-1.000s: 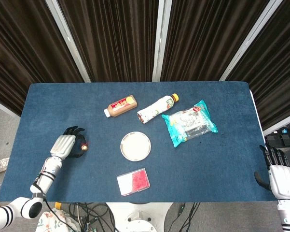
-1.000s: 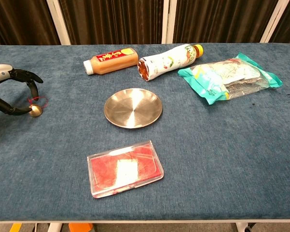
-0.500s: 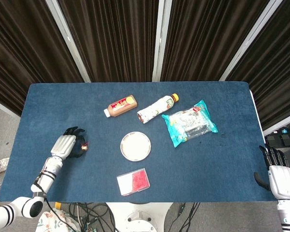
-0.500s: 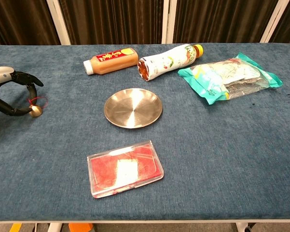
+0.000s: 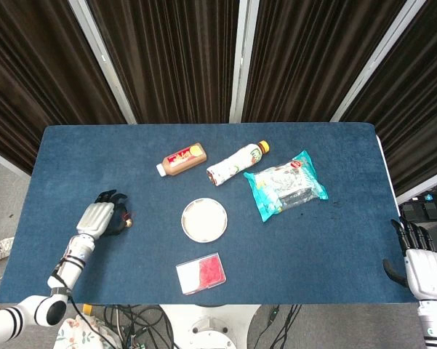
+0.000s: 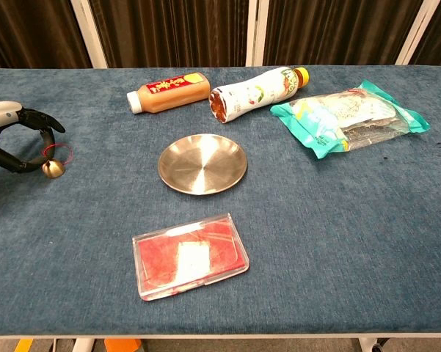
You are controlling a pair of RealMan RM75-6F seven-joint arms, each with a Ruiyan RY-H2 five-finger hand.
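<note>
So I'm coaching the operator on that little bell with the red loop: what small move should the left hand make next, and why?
Probably lift a little, straight up. The left hand appears to pinch the small gold bell by its red loop, with the bell hanging low over the table. A short rise would clear the cloth before any travel toward the metal plate.

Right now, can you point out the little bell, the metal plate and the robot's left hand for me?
little bell (image 6: 52,169), chest view, on its brass body.
metal plate (image 6: 202,163), chest view, on its bare middle.
left hand (image 5: 98,218), head view, on the silver back of the hand.
</note>
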